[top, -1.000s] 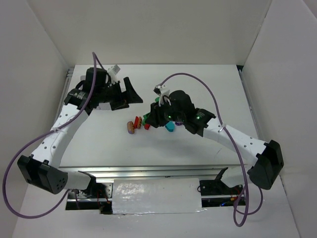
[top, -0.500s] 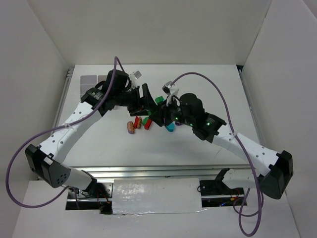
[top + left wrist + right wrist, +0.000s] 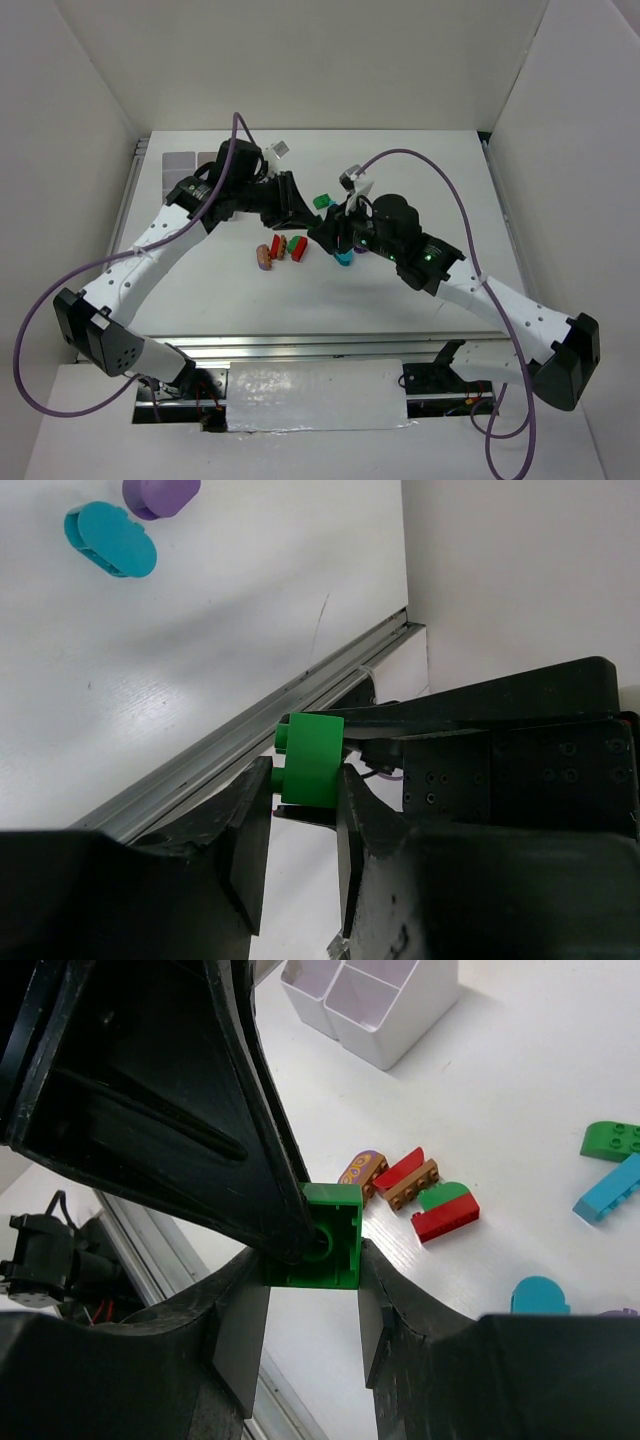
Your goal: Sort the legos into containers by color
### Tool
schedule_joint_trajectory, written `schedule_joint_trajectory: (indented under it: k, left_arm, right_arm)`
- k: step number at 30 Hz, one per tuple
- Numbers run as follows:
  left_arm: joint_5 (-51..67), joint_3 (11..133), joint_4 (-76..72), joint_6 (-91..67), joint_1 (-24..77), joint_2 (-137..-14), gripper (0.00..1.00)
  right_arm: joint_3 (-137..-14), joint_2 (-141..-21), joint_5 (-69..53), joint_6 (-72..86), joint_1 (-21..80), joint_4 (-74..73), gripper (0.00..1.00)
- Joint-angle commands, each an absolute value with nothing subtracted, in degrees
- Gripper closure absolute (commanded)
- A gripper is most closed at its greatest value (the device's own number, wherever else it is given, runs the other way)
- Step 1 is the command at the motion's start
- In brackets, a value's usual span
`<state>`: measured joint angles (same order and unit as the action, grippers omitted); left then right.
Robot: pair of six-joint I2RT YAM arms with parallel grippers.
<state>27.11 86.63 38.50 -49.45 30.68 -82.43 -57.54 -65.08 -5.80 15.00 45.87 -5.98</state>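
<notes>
left tool (image 3: 303, 776): clamped on a green lego (image 3: 312, 748), pinched right at the fingertips, up off the table (image 3: 200, 650)
right tool (image 3: 312, 1265): fingers snug on both sides of that same brick, so that's two grips on one piece
step: looks like a mid-air handoff. My guess is right to left, since the white tray (image 3: 385, 1022) sits on the left arm's side
next move: one tool has to let go cleanly before the other pulls away, then the brick goes to a white compartment
leftovers: red and brown pieces (image 3: 425, 1190) lie loose on the table, unsorted
</notes>
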Motion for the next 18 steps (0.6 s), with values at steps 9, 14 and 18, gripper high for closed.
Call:
schedule_joint_trajectory:
  k: [9,14,18]
  left_arm:
    - [11.64,99.66,47.77,-41.4,27.52,-85.16,1.0]
    - [-5.43,100.02,50.46,-42.89,16.19,-87.89,1.0]
    - [-20.89,101.77,49.39,-41.4,13.1,-92.8,1.0]
  right_arm:
    - [-53.1,-60.21,-4.48,18.01,45.44,-3.86,0.0]
    - [-47.29,-51.87,-3.69,21.35,45.0,-5.36,0.0]
    - [-44.39,-47.47,-3.26,23.64,45.0,-8.61,0.0]
